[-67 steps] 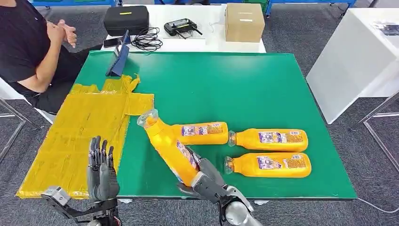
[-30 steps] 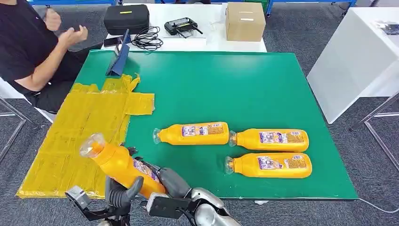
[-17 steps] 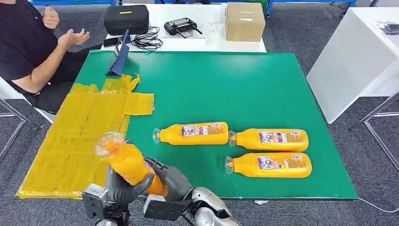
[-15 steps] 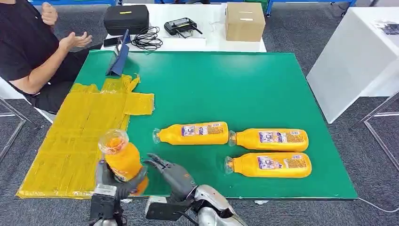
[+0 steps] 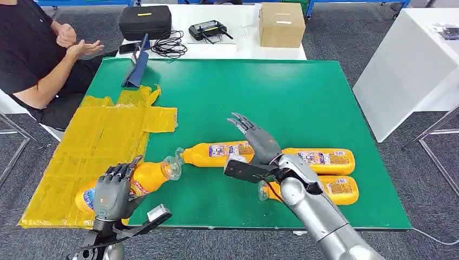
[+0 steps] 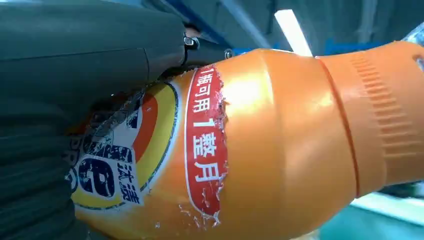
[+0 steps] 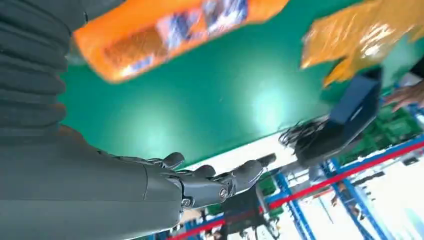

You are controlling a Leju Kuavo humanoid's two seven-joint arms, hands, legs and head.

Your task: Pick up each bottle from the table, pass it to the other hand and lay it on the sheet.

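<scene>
My left hand (image 5: 111, 194) grips an orange bottle (image 5: 142, 179) lying almost flat over the near edge of the yellow sheet (image 5: 92, 146), its clear cap pointing right. Close up, the bottle (image 6: 260, 145) shows its red and yellow label against the hand (image 6: 75, 65). My right hand (image 5: 254, 140) is open and empty, fingers spread, above the middle bottle (image 5: 214, 154) on the green table (image 5: 260, 92). Two more orange bottles (image 5: 325, 158) (image 5: 338, 189) lie to its right, partly behind my right arm. The right wrist view shows the right hand (image 7: 200, 185) and a bottle (image 7: 165, 30) beyond it.
A person in black sits at the far left corner, hands (image 5: 76, 43) raised. A blue stand (image 5: 138, 67) is at the table's far left. Behind on a white table are a black case (image 5: 145, 21), cables (image 5: 170, 46), a controller (image 5: 208, 31) and a cardboard box (image 5: 280, 24).
The bottle passed from my right hand to my left, which tipped it from upright to nearly flat over the sheet. My right hand let go and swung right over the middle bottle.
</scene>
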